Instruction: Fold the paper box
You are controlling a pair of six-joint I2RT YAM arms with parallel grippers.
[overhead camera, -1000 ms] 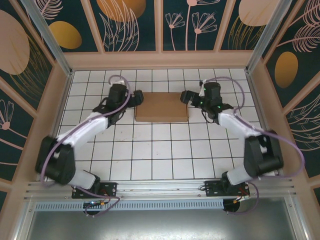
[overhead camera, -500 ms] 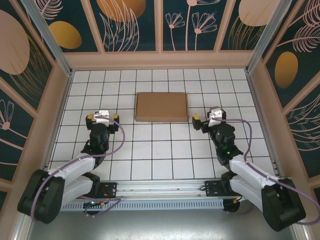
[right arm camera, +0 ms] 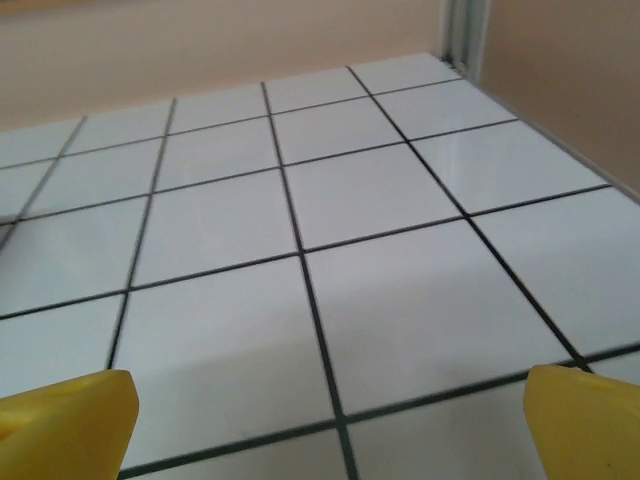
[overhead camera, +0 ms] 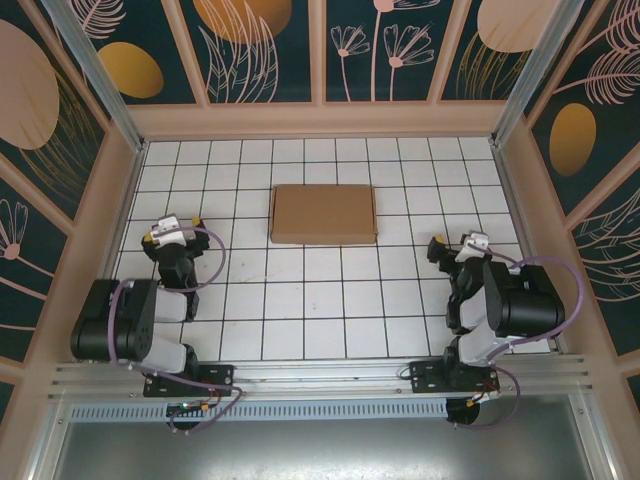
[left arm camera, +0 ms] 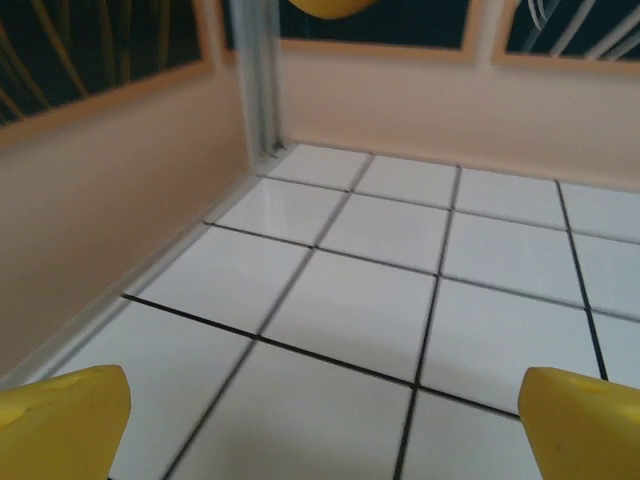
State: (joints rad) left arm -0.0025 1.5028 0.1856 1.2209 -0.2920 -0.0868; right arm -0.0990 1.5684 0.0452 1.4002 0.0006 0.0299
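The paper box (overhead camera: 323, 213) lies as a closed, flat brown rectangle on the white tiled floor, slightly beyond the middle. My left gripper (overhead camera: 172, 232) is folded back near the left wall, well clear of the box, and stands open. In the left wrist view its yellow fingertips (left arm camera: 62, 420) sit wide apart over bare tiles, the left gripper (left arm camera: 335, 430) holding nothing. My right gripper (overhead camera: 458, 245) is pulled back near the right side, also open and apart from the box. Bare tiles show between the right gripper's (right arm camera: 330, 425) yellow fingertips (right arm camera: 585, 420).
Beige walls (overhead camera: 320, 120) with metal corner posts enclose the tiled floor (overhead camera: 320, 300). The left wall (left arm camera: 100, 220) runs close beside the left gripper. A corner post (right arm camera: 465, 30) stands far right of the right gripper.
Both arms drew back from the box's left and right sides toward the near edge and folded up. The box stayed where it was. Both grippers stayed open.
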